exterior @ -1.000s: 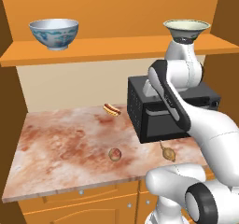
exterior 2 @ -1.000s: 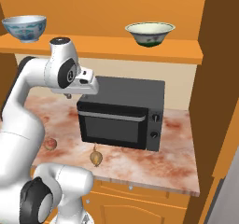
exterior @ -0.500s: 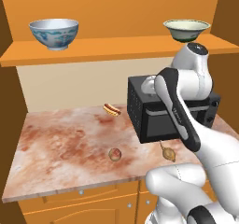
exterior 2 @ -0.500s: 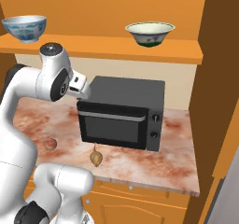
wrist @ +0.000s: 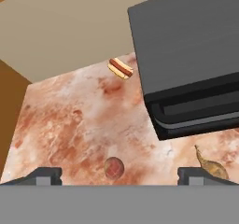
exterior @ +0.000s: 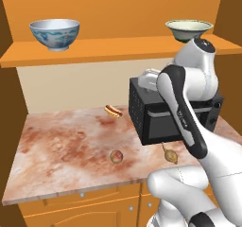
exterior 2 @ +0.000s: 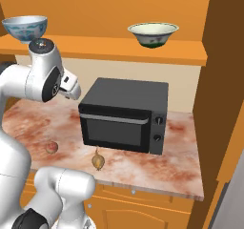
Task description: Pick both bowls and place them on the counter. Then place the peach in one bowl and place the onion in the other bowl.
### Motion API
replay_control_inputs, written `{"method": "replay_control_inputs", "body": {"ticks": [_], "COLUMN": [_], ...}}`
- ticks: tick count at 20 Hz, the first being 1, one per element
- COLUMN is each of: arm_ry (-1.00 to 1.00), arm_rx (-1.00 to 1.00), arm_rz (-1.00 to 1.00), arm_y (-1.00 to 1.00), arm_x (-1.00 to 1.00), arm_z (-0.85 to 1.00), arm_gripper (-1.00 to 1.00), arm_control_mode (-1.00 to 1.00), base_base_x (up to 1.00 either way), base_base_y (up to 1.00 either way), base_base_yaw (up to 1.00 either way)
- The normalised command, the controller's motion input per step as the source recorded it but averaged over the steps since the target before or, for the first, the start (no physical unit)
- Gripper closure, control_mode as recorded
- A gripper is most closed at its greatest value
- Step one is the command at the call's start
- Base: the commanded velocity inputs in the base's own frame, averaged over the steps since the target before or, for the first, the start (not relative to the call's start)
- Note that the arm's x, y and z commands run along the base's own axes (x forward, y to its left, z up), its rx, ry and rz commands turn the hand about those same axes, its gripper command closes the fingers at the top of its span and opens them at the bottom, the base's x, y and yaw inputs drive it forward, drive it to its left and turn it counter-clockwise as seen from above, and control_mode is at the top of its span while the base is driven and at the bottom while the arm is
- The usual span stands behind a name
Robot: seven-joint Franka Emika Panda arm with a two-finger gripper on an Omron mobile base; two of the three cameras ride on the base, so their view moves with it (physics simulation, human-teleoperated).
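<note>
Hand view — end effector (wrist: 119, 174) wide apart and empty, peach (wrist: 113, 167) between its tips, onion (wrist: 211, 164) at 3 o'clock, hot dog (wrist: 120, 68) at 12 — all on worktop (wrist: 70, 129).

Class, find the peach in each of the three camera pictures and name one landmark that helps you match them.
Left base view: the peach lies on the counter, lower centre.
Right base view: lower left, beside the arm.
Hand view: bottom centre, between the fingertips.
Shared landmark: the black microwave; the peach lies apart from its front corner.
</note>
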Motion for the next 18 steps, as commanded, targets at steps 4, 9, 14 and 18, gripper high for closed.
{"method": "replay_control_inputs", "body": {"ticks": [4,9,14,18], "arm_ry": [0.0,0.0,0.02,0.0], "arm_rx": [0.2,0.25,0.27,0.26], "arm_rz": [0.0,-0.01,-0.07,-0.02], "arm_y": [0.42,0.53,0.47,0.48], "arm_x": [-0.06,-0.02,-0.07,-0.09], "arm_z": [0.37,0.31,0.26,0.27], "arm_gripper": [-1.0,-1.0,-1.0,-1.0], "arm_control_mode": [-1.0,-1.0,-1.0,-1.0], "base_base_x": [0.0,0.0,0.0,0.0], "base_base_y": [0.0,0.0,0.0,0.0], "base_base_yaw": [0.0,0.0,0.0,0.0]}}
